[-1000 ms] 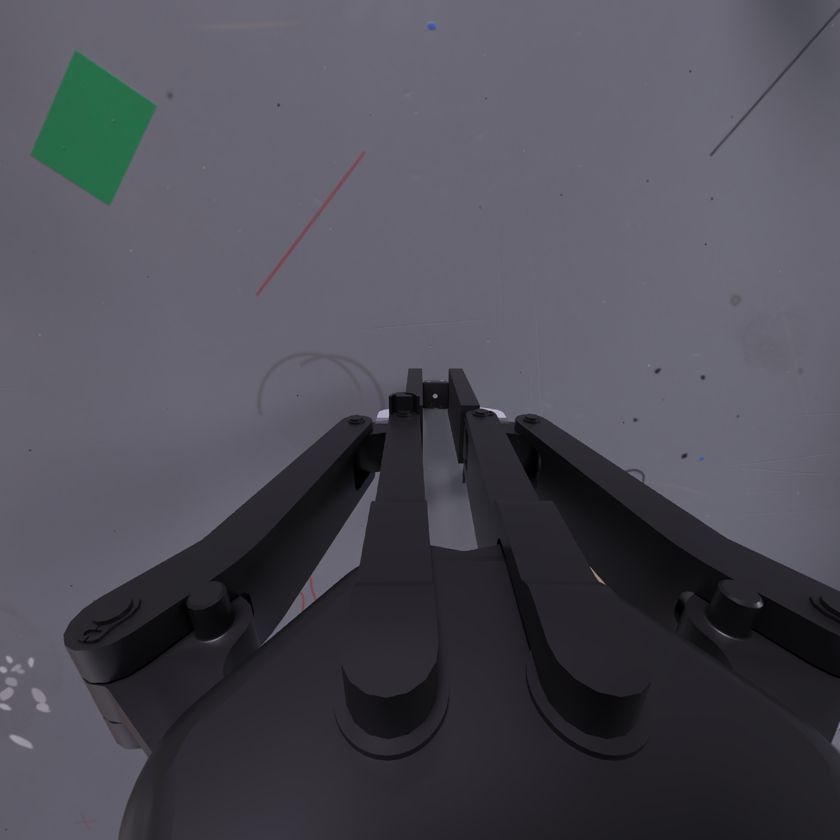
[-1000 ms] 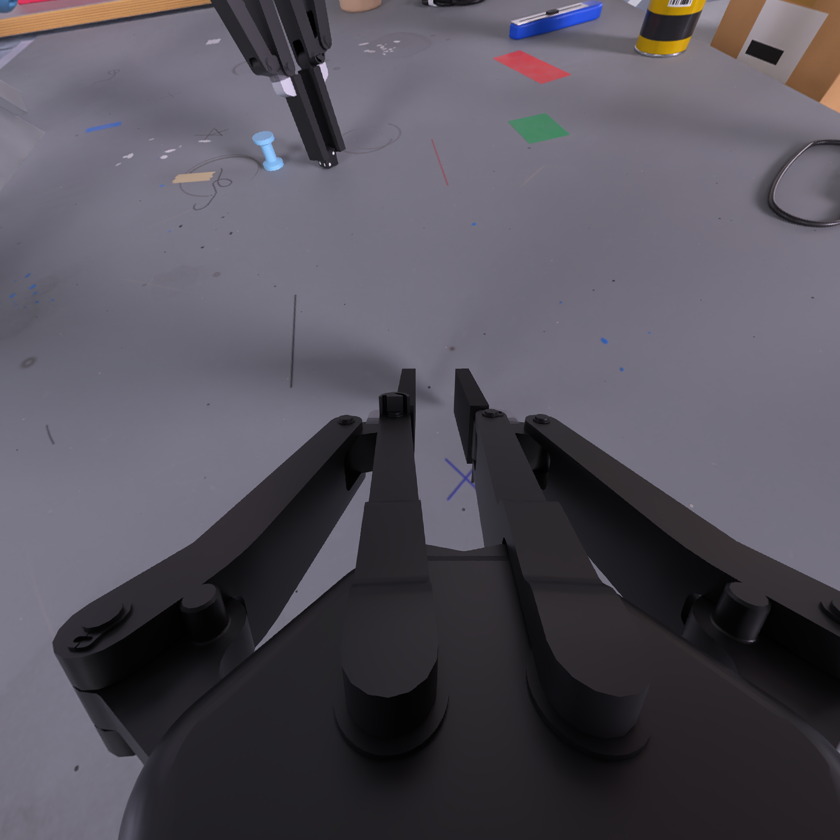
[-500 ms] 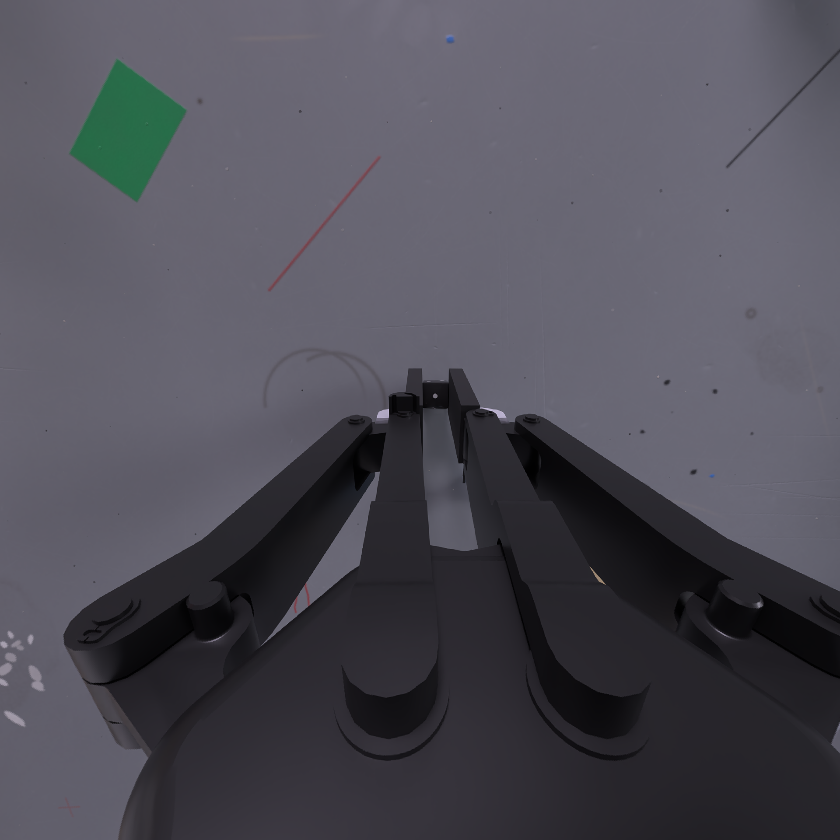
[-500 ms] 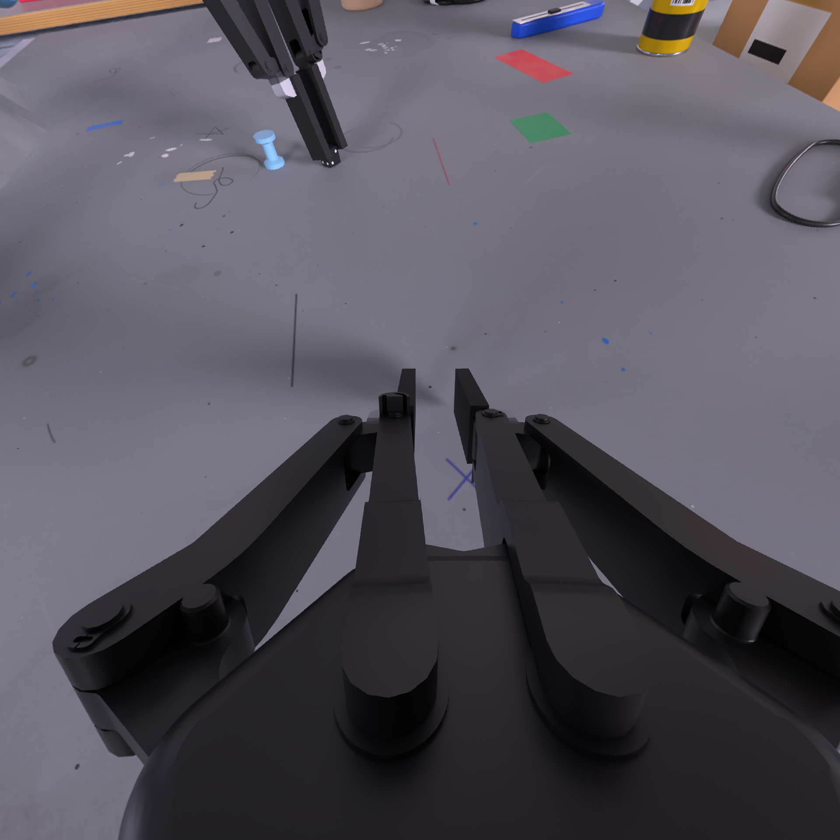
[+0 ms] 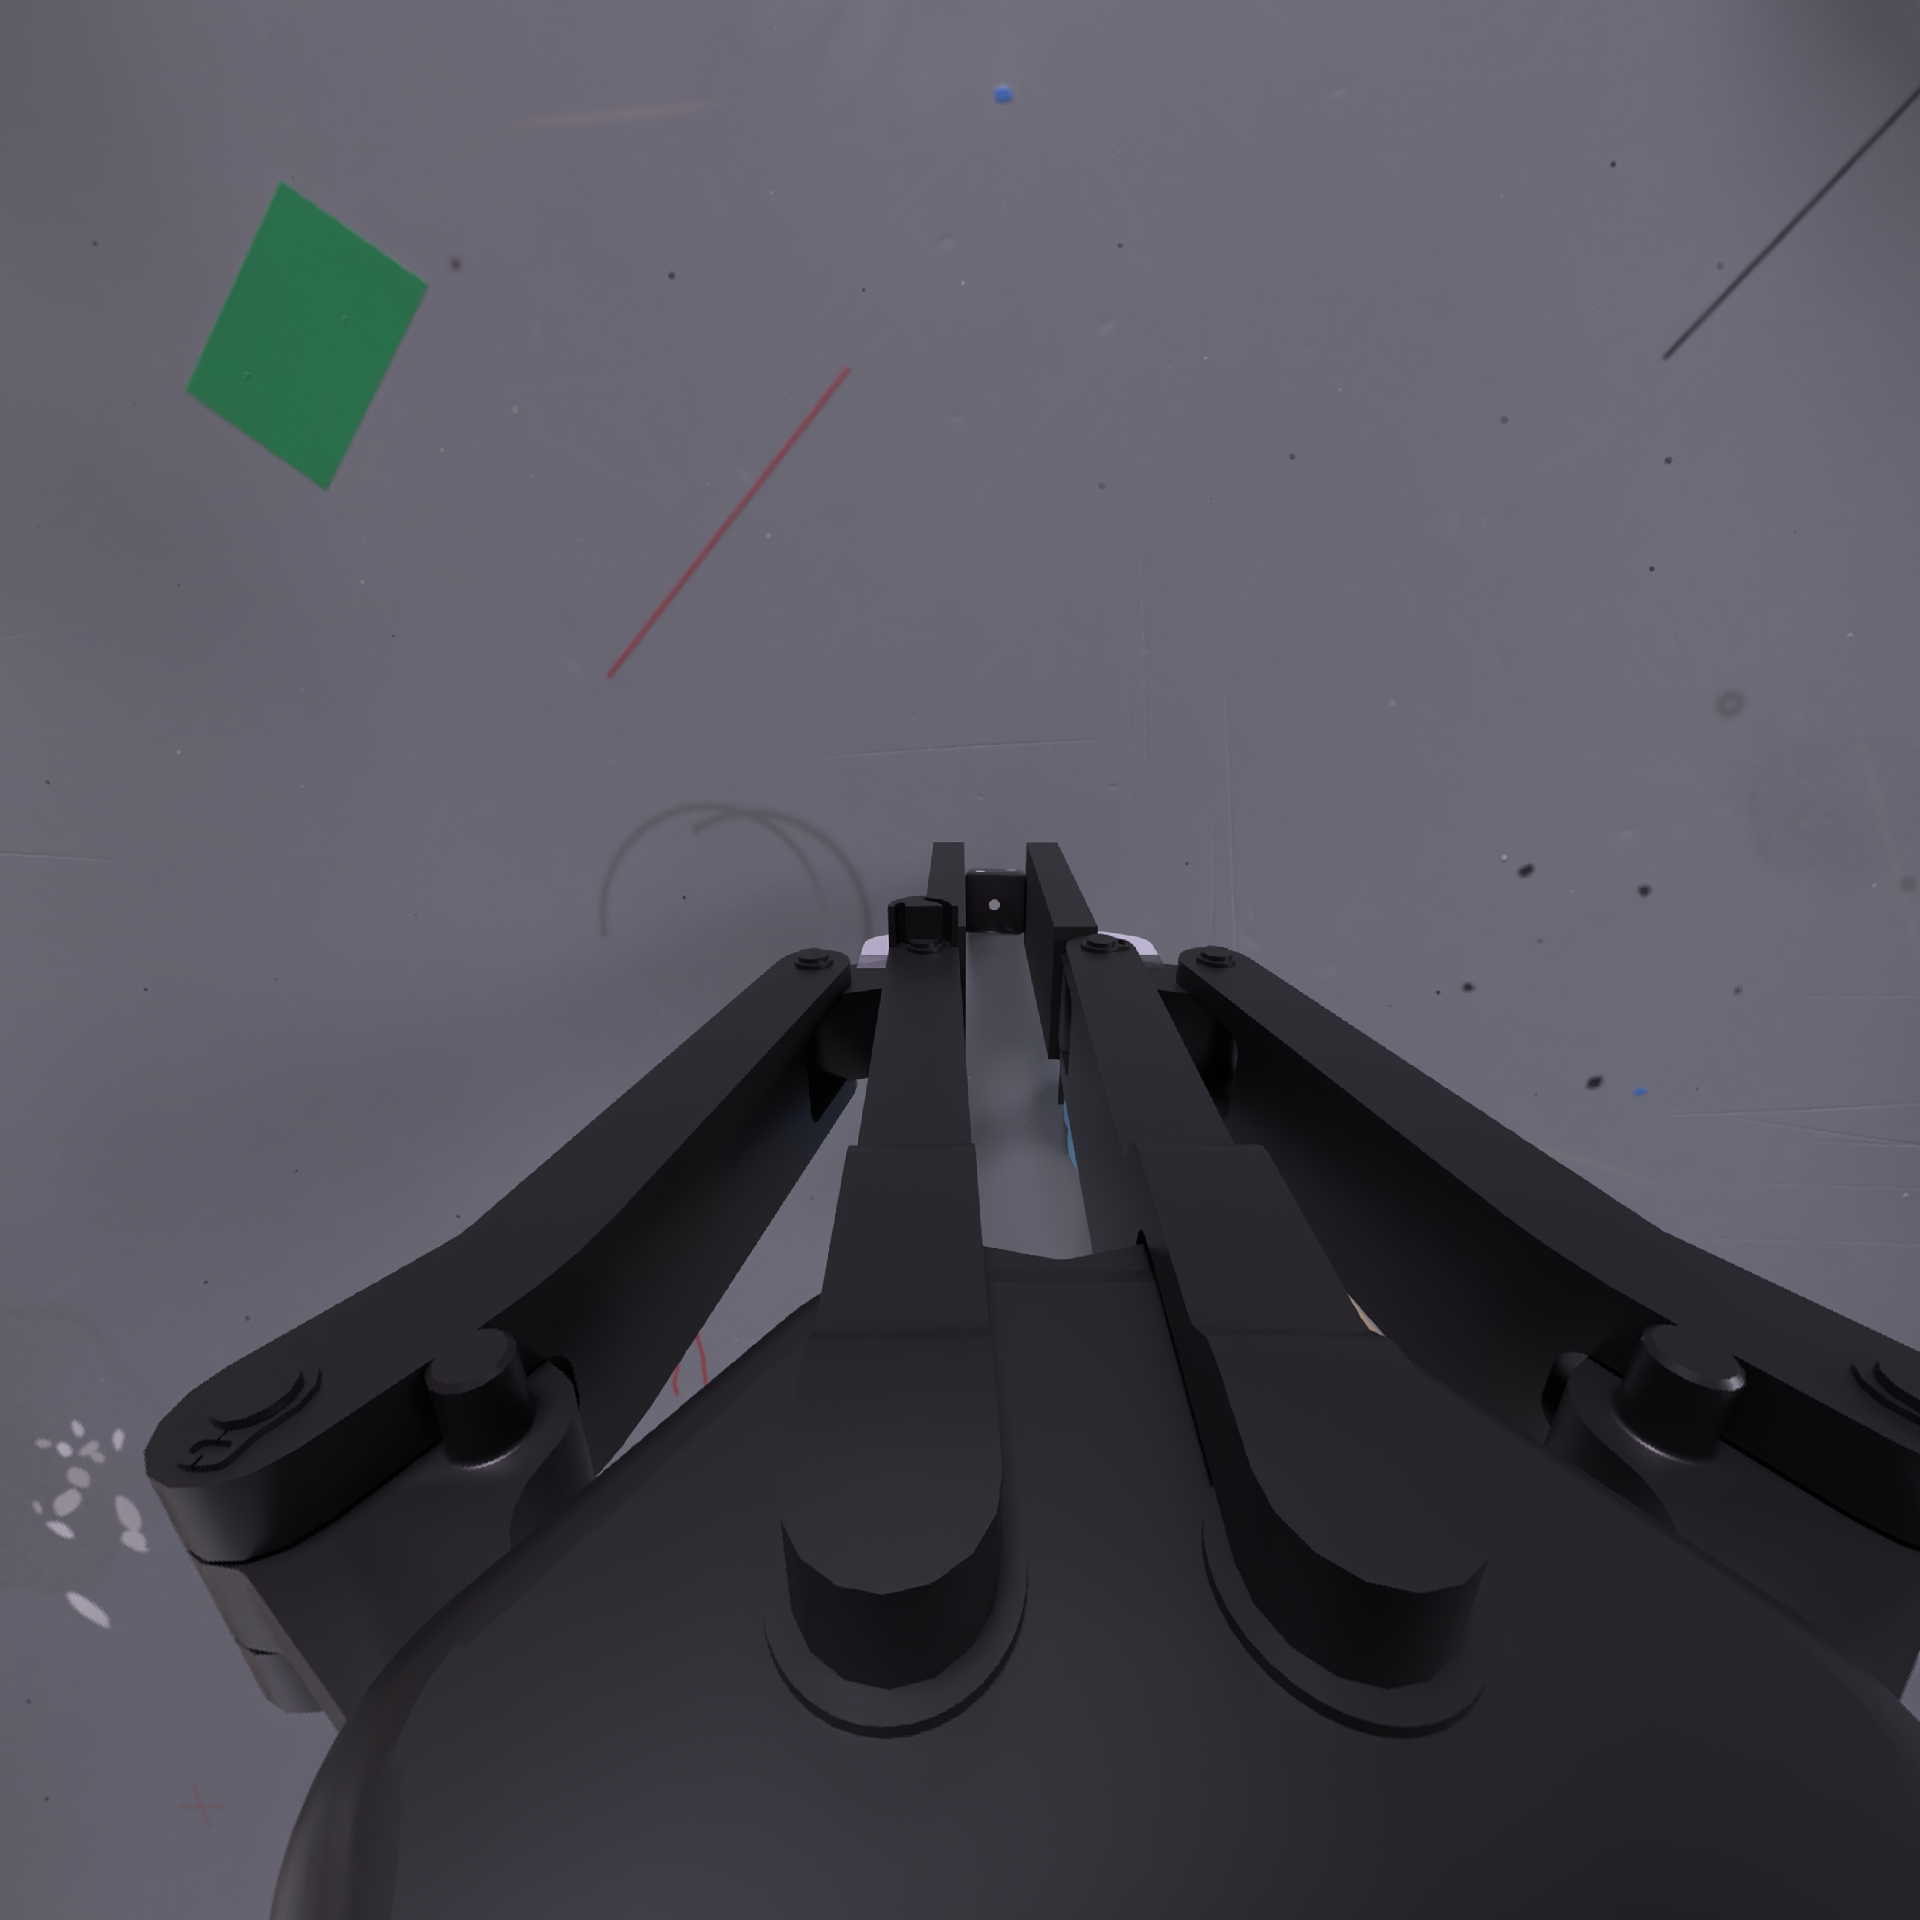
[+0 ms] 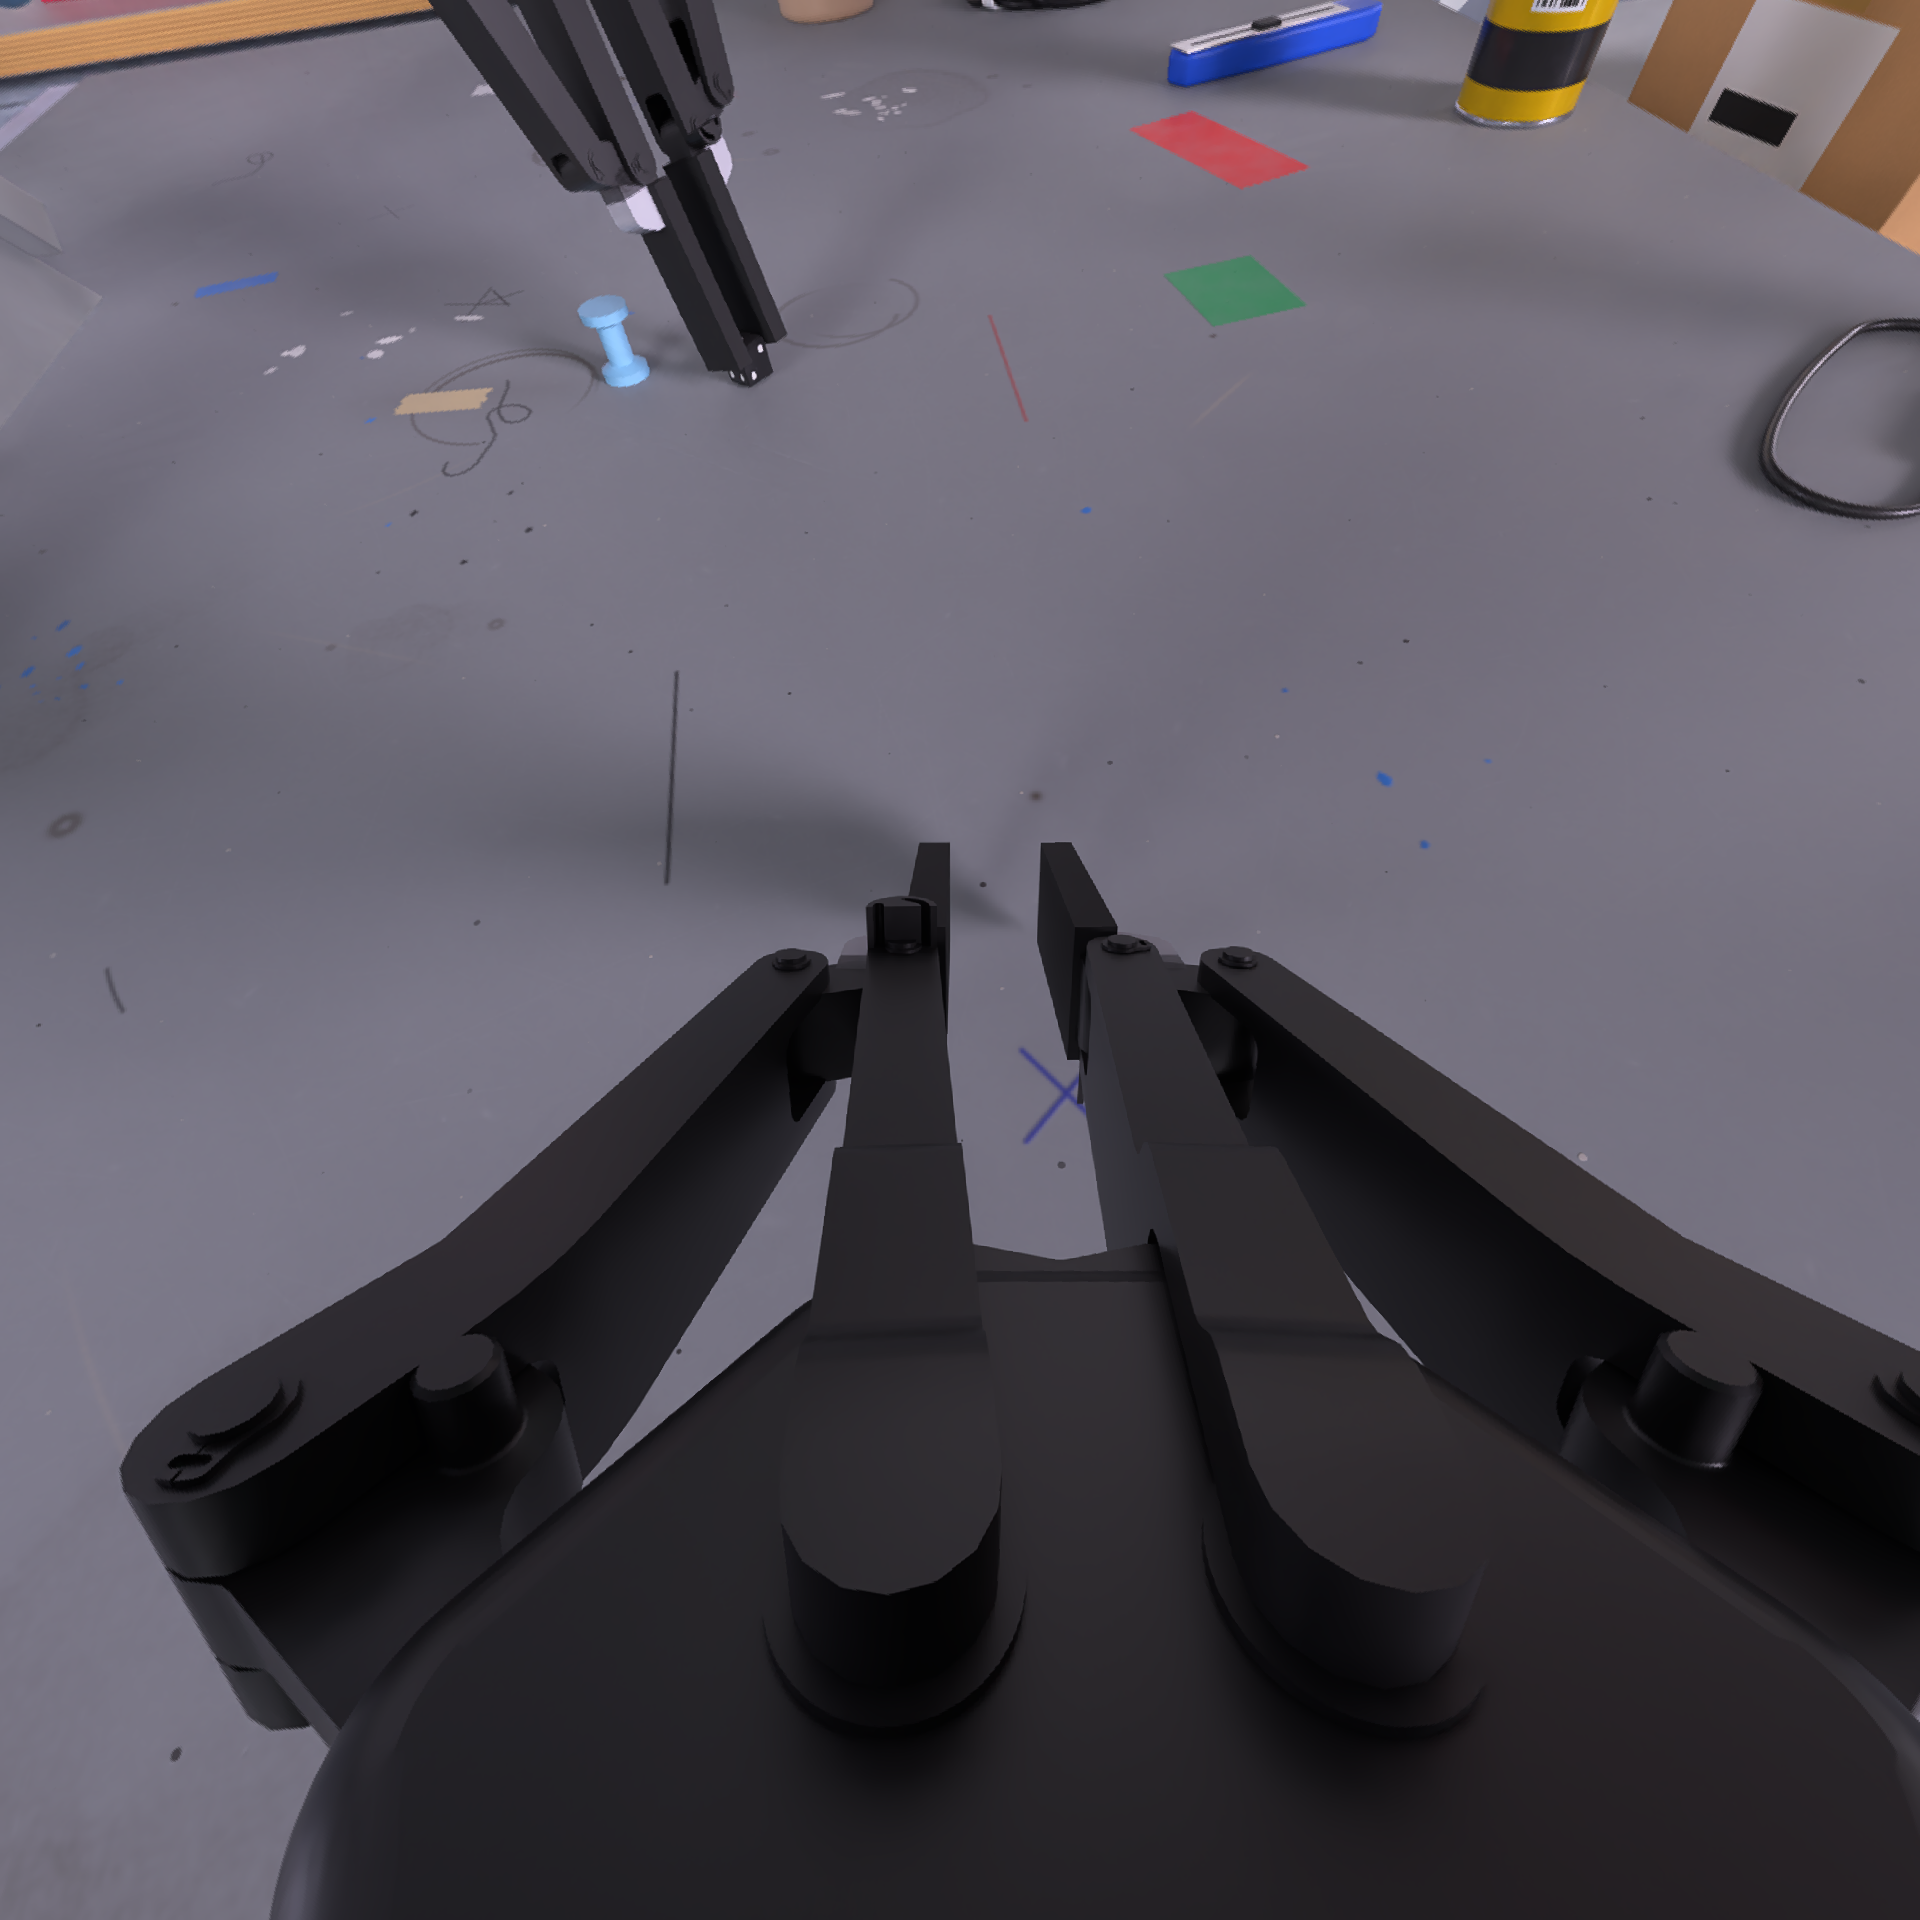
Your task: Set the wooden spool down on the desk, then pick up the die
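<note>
A small black die (image 5: 992, 902) with white pips sits between the fingertips of my left gripper (image 5: 995, 868), which is shut on it. From the right wrist view, the left gripper (image 6: 743, 366) points down at the grey desk (image 6: 1143, 623) with the die (image 6: 750, 375) at its tips, at or just above the surface. The spool (image 6: 615, 341) is light blue and stands on the desk just left of those tips. My right gripper (image 6: 994, 868) hovers over the desk's near middle. Its jaws are nearly shut with a narrow gap and hold nothing.
A green patch (image 6: 1233, 289) and a red patch (image 6: 1218, 149) mark the desk at the far right. Beyond them are a blue tool (image 6: 1273, 42), a yellow and black can (image 6: 1532, 57) and a cardboard box (image 6: 1787, 114). A black cable loop (image 6: 1839, 416) lies at the right edge.
The left gripper has shifted slightly with the die in it; the desk marks slide right and down in its view. The right gripper and the spool have not moved.
</note>
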